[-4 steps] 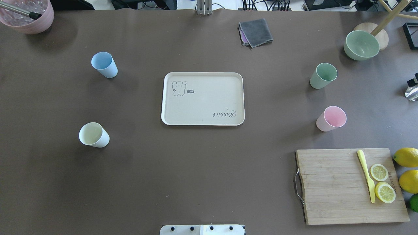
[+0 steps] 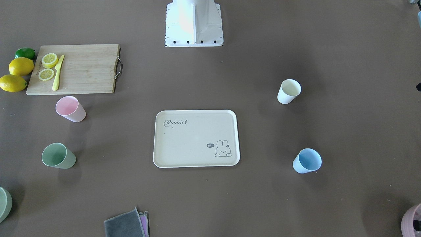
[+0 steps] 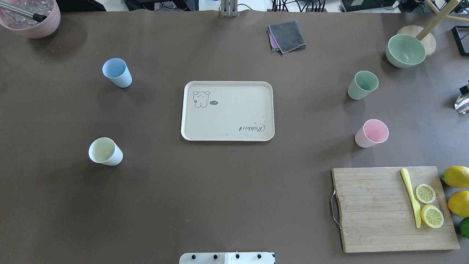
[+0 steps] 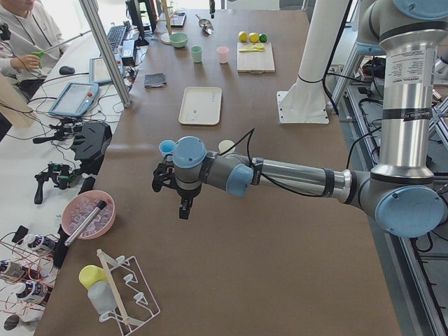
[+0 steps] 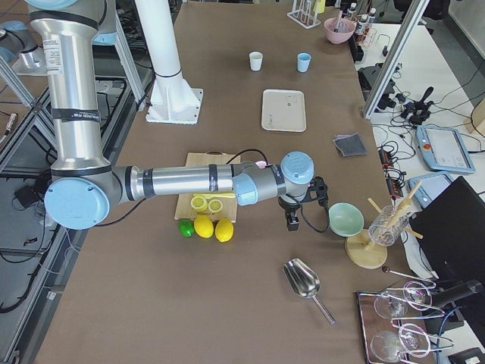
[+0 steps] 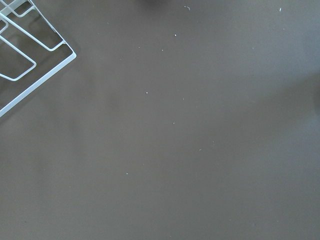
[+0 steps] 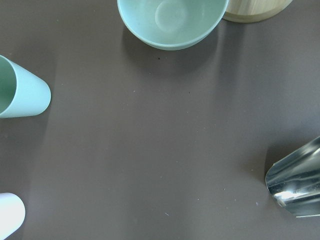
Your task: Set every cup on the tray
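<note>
Four off the tray point(image 3: 234, 110): blue cup point(image 3: 117, 72), cream cup point(image 3: 105, 151) left of it; green cup point(image 3: 362, 85), pink cup point(image 3: 372, 132) right, so we'd split by arm. Left gripper point(image 4: 175, 199), right gripper point(image 5: 303, 212): can't tell if parted.

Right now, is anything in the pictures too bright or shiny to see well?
Front-facing view: the robot base is washed out white, with its detail lost. Right wrist view: the metal scoop glints brightly. Overhead view: the light is even, and the blue cup casts only a faint, soft shadow.

LIGHT: brown matte table point(image 3: 227, 190) is lit evenly from above | SHADOWS: soft, cast beside pastel pink tapered cup point(image 3: 372, 132) | GLARE: white robot base point(image 2: 194, 19) is overexposed | FOCUS: sharp
</note>
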